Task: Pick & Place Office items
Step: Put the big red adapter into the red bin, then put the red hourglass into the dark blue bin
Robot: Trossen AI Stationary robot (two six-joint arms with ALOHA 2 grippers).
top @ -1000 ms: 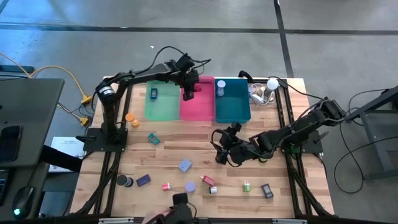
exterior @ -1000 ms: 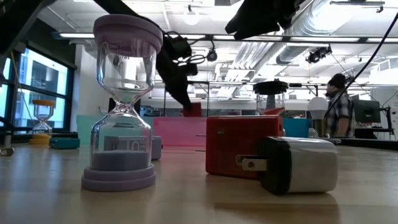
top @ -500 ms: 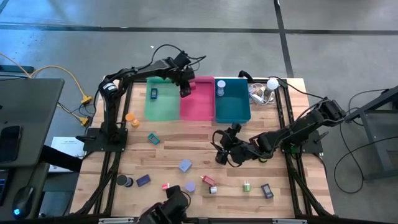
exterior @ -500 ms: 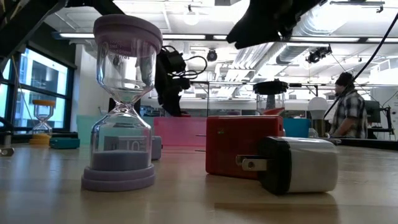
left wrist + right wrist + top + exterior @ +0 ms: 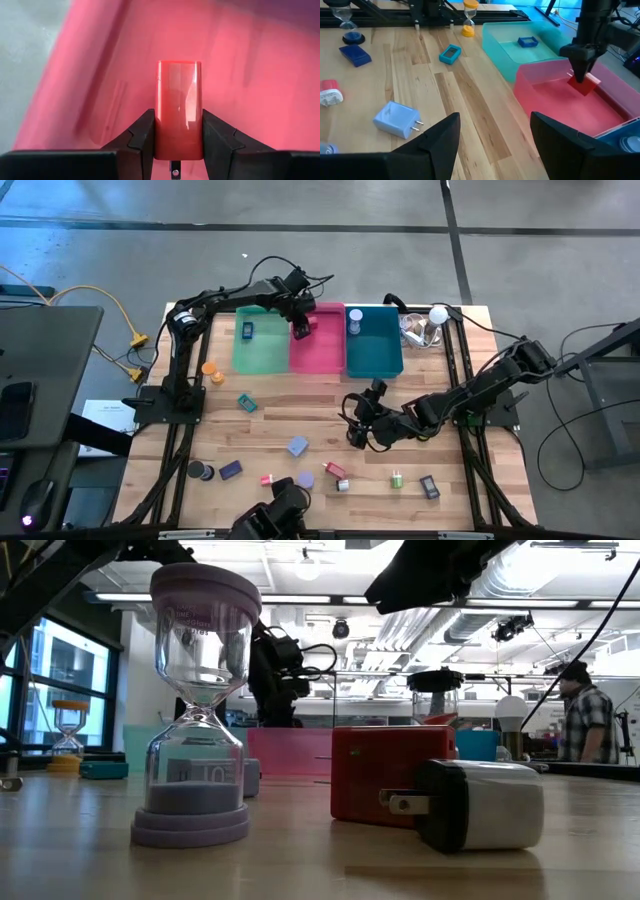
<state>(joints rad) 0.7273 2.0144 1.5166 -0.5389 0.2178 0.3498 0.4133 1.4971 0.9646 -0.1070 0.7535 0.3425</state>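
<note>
1. Left hand (image 5: 300,330) over pink bin (image 5: 330,360), clamped on red block (image 5: 179,107); fingers (image 5: 140,135) pinching its two long flat sides, block poking forward past the tips.
2. Red block: glossy hard plastic, looks light and rigid, probably slick on the faces; grip across the narrow width as now, high on the body, seems secure. Likely fine to drop into the bin, not fragile by the look.
3. Seen from right wrist view, block (image 5: 585,84) hangs just above pink bin floor (image 5: 560,107), not touching.
4. Green bin (image 5: 258,355) beside it, holds one blue item (image 5: 247,331).
5. Mid-desk (image 5: 270,415): teal block (image 5: 246,402), lavender charger (image 5: 297,446) with prongs, best taken across flat sides, not by the prongs.
6. Near edge: dark-capped hourglass (image 5: 201,471), navy block (image 5: 231,470), small red piece (image 5: 267,479), lavender hourglass (image 5: 195,700), glass, fragile, tippy, take by the caps.
7. Red-and-white plug (image 5: 435,790), boxy, stiff, easy across the body.
8. Right hand (image 5: 358,430) raised over mid-desk, fingers (image 5: 440,140) apart, holding nothing.
9. Teal bin (image 5: 375,355), one small item inside.
10. Green item (image 5: 396,478) and dark block (image 5: 430,486) at near right, small, light.
</note>
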